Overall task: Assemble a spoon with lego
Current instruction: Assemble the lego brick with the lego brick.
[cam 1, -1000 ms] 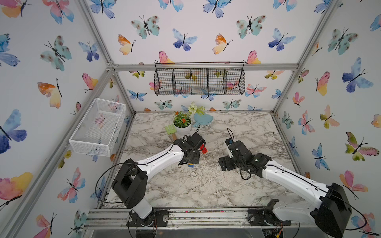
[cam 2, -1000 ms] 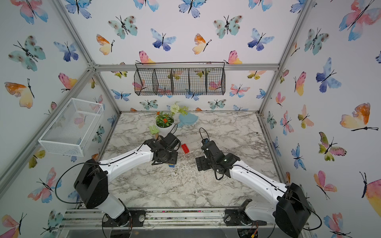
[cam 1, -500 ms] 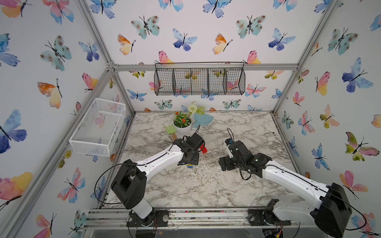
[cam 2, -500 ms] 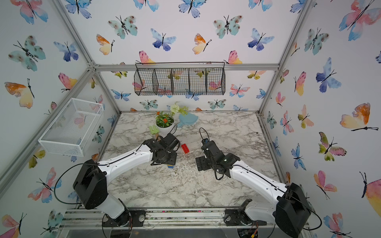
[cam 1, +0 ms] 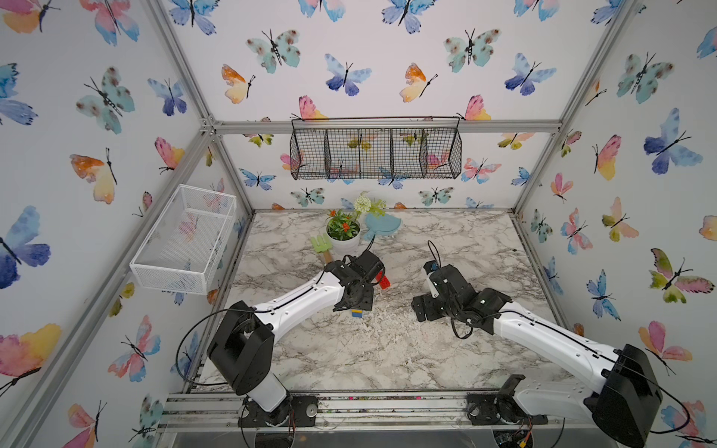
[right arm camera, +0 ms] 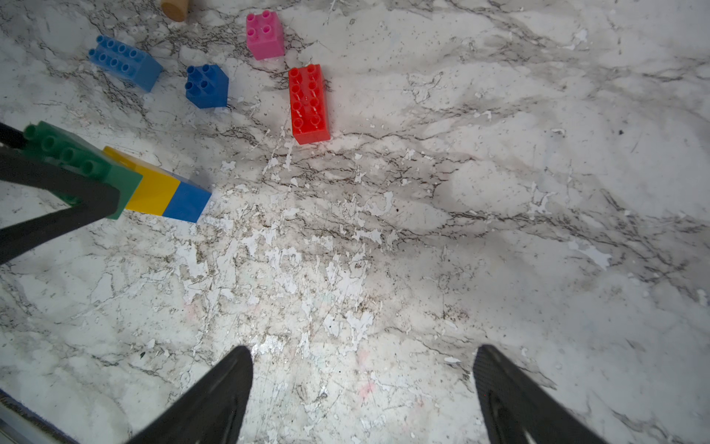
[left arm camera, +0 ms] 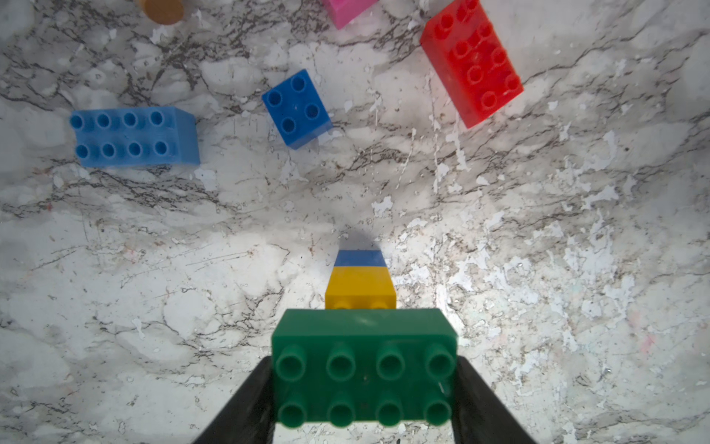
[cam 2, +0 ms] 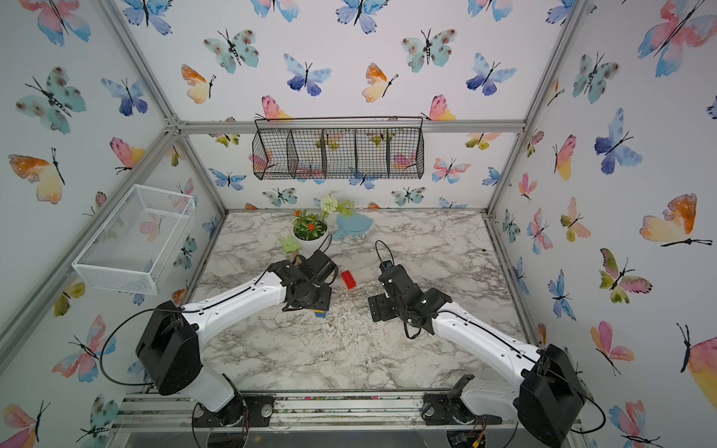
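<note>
Spoon (right arm camera: 153,188) part-built, 3 bricks in 1 stack: green brick (left arm camera: 363,369) on yellow brick (left arm camera: 360,286) on dark blue brick (left arm camera: 359,258), blue end down toward the table (right arm camera: 499,192), near its middle; cannot tell if it touches the table. Left gripper (left arm camera: 365,399) jaws clamped on the green brick's 2 short ends. 4 loose bricks lie on the table past the stack, studs up, all apart: light blue brick (left arm camera: 134,136), loose dark blue brick (left arm camera: 296,107), red brick (left arm camera: 471,61), pink brick (right arm camera: 265,34). Right gripper (right arm camera: 363,357) jaws spread wide, nothing between them, over bare table, well apart from the stack. Back of table: flower pot (cam 1: 343,236), green rake (cam 1: 321,244) just beside it, pale-blue dish (cam 1: 382,227).
</note>
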You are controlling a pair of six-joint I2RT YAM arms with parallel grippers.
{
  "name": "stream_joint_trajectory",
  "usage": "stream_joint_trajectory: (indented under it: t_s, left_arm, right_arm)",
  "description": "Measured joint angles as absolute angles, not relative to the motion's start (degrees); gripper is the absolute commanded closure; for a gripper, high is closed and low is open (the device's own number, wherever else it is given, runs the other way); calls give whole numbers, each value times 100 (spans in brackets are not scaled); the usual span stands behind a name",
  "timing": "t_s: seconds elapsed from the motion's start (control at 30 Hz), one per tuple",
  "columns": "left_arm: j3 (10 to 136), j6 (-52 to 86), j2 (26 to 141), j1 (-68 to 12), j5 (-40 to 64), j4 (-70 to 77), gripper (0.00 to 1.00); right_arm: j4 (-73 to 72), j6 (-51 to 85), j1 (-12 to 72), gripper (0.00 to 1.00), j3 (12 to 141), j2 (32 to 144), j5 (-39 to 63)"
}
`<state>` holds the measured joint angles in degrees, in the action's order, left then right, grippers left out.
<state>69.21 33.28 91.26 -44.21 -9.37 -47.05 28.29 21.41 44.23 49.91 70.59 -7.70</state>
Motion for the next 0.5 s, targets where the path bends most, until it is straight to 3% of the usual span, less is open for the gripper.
stream_joint_trajectory:
  t_s: [0.5]
  left_arm:
    - [6853,3365,9089,-4421,-937,-4574,81]
  right_arm:
    - [2832,2158,4423,7,4991,7054,-770]
